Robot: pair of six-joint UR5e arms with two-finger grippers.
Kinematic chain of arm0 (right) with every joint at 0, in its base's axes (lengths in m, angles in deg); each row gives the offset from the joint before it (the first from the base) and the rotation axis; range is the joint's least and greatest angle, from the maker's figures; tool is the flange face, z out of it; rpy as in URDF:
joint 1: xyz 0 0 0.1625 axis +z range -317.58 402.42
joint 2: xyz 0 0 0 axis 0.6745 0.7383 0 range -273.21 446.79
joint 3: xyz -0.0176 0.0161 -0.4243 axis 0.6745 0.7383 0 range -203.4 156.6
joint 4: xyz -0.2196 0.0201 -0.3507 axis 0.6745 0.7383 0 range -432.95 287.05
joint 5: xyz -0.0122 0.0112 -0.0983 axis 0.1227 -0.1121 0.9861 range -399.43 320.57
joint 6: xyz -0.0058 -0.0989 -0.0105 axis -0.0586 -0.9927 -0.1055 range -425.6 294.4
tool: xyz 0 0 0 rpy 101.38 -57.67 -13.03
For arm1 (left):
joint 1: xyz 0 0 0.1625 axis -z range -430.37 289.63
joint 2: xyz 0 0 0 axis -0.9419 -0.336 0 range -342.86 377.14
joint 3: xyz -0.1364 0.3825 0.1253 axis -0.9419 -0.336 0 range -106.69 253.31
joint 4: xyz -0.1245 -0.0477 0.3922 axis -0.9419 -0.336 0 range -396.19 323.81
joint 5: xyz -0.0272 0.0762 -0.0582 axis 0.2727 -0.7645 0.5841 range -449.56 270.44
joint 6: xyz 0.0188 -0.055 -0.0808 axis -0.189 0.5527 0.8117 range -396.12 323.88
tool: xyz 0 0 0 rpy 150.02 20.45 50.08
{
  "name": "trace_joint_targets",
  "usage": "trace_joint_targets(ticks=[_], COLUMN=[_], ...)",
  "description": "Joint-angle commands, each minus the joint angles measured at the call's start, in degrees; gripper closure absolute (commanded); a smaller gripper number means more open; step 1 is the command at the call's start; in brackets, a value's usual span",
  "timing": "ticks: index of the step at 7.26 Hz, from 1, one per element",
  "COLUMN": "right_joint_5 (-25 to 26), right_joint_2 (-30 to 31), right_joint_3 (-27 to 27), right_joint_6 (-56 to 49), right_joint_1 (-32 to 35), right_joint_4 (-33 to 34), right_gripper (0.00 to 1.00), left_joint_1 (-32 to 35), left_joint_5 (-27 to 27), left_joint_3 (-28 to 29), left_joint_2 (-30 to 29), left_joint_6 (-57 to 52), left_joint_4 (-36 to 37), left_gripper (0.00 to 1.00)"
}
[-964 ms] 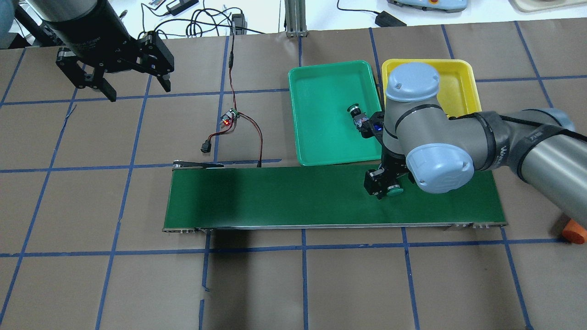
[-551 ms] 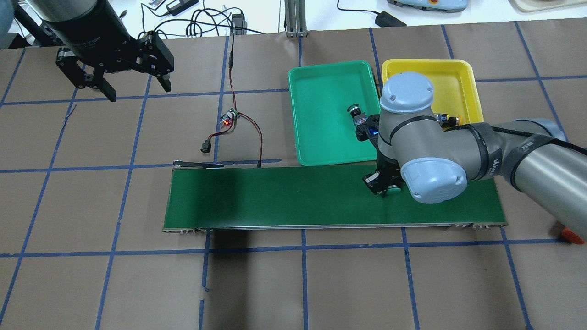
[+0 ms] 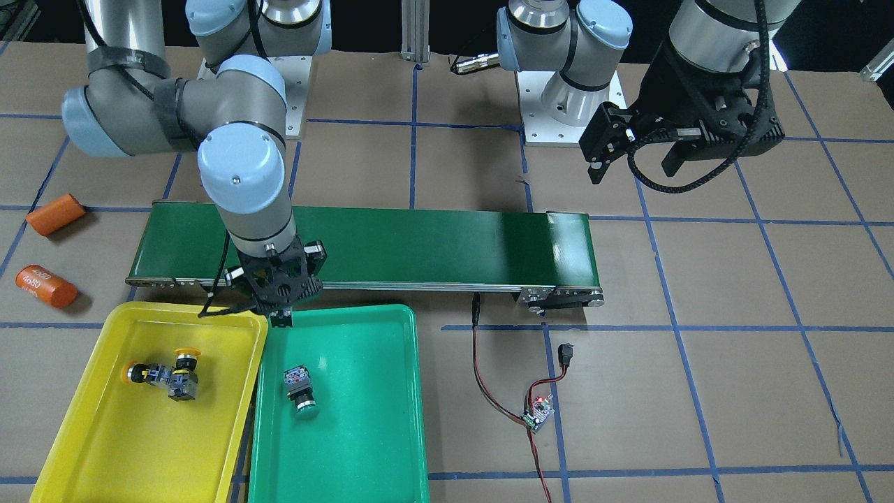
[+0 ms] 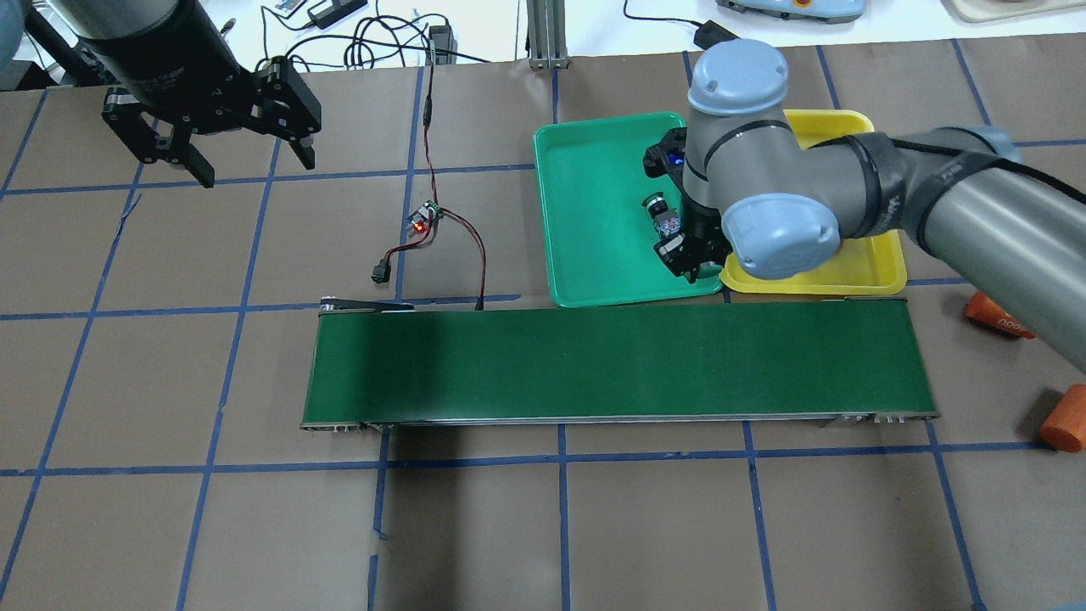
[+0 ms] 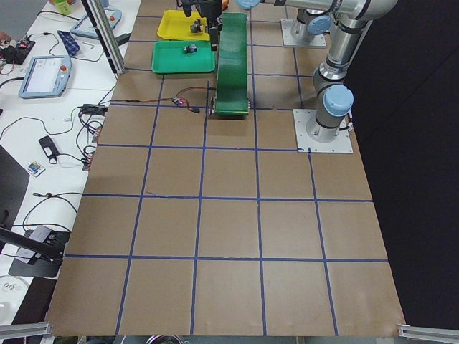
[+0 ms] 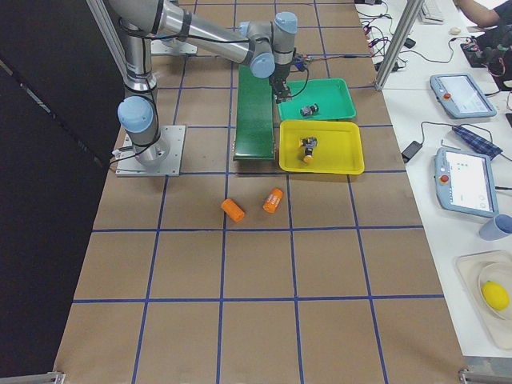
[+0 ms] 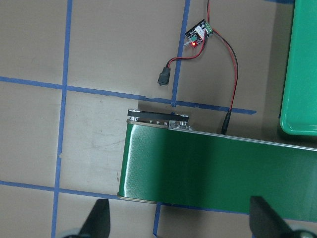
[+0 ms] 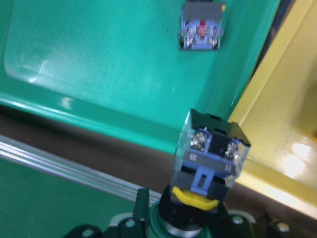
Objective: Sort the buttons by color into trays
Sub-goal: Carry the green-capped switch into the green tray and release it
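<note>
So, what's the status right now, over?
Left gripper open, parked aside. Right gripper shut on green button, over green tray's corner. Nothing in the way.

Overhead, the right arm (image 4: 976,212) hides much of the yellow tray (image 4: 848,276).

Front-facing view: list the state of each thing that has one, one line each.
right gripper: jaws shut on a green button, above a corner of the green tray.
left gripper: jaws open, empty, raised.
green tray: holds one loose button on its side.
yellow tray: holds two yellow buttons lying together.
conveyor belt: nothing on it.
controller board: red light on.
</note>
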Motion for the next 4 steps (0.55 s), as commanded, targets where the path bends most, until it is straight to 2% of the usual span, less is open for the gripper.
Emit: trace_joint_targets(ticks=[1,2,3,4], right_joint_5=[-4.30,-4.23,-4.23,-3.89], right_joint_2=[-9.29,-10.90,-11.18,-10.83], right_joint_3=[15.86,17.14,17.15,17.15], right_joint_6=[0.01,-0.16,-0.25,-0.33], right_joint_1=[3.12,3.31,3.14,3.05], right_joint_4=[-7.25,-11.02,-11.49,-11.75], right_gripper=[0.82,0.43,0.00,0.00], left_joint_1=[-0.02,0.07,0.07,-0.02], left_joint_5=[0.00,0.00,-0.09,0.00], left_joint_3=[-0.09,0.00,0.00,0.00], left_joint_2=[0.00,0.00,0.09,0.09], left_joint_6=[0.00,0.00,0.00,0.00], left_joint_4=[0.00,0.00,-0.09,0.00], left_gripper=[0.00,0.00,0.00,0.00])
